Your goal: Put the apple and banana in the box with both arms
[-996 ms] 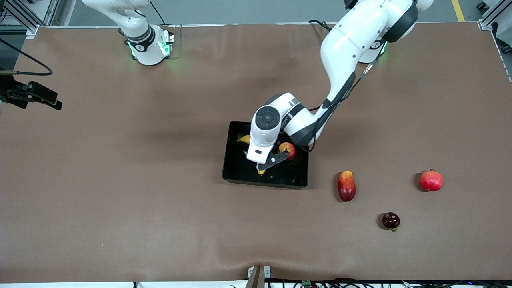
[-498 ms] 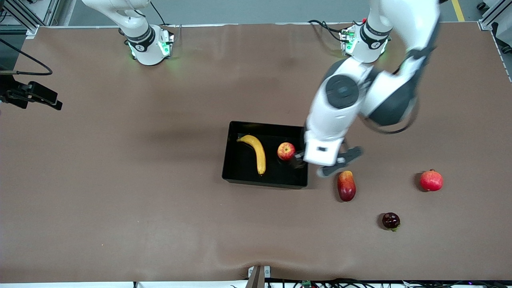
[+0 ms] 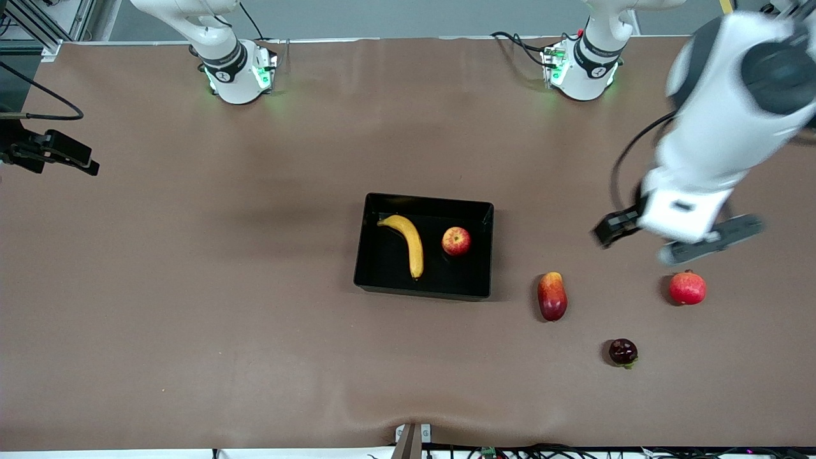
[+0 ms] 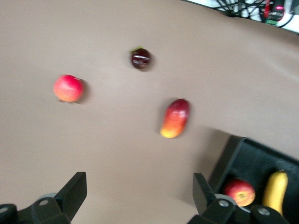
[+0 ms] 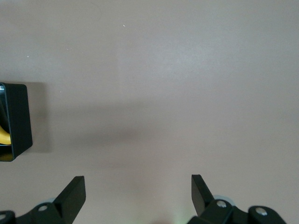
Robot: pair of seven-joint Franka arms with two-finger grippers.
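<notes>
The black box (image 3: 384, 264) sits mid-table. In it lie the yellow banana (image 3: 408, 242) and, beside it toward the left arm's end, the red-yellow apple (image 3: 456, 241). My left gripper (image 3: 663, 245) is open and empty, up over the table beside the plain red round fruit (image 3: 687, 287). In the left wrist view the gripper (image 4: 140, 191) is open over bare cloth, with the box (image 4: 233, 156), apple (image 4: 239, 191) and banana (image 4: 275, 191) at the edge. My right gripper (image 5: 138, 193) is open and empty over bare table; a box corner (image 5: 16, 121) shows. It is at the edge of the front view.
An elongated red-yellow fruit (image 3: 552, 296) lies just off the box toward the left arm's end. A dark maroon fruit (image 3: 623, 352) lies nearer the front camera. My right gripper (image 3: 54, 153) hangs over the table's edge at the right arm's end.
My left arm has lifted out of the box and swung toward its own end of the table, uncovering the banana and apple. The fruit have not moved. The right arm has stayed.
</notes>
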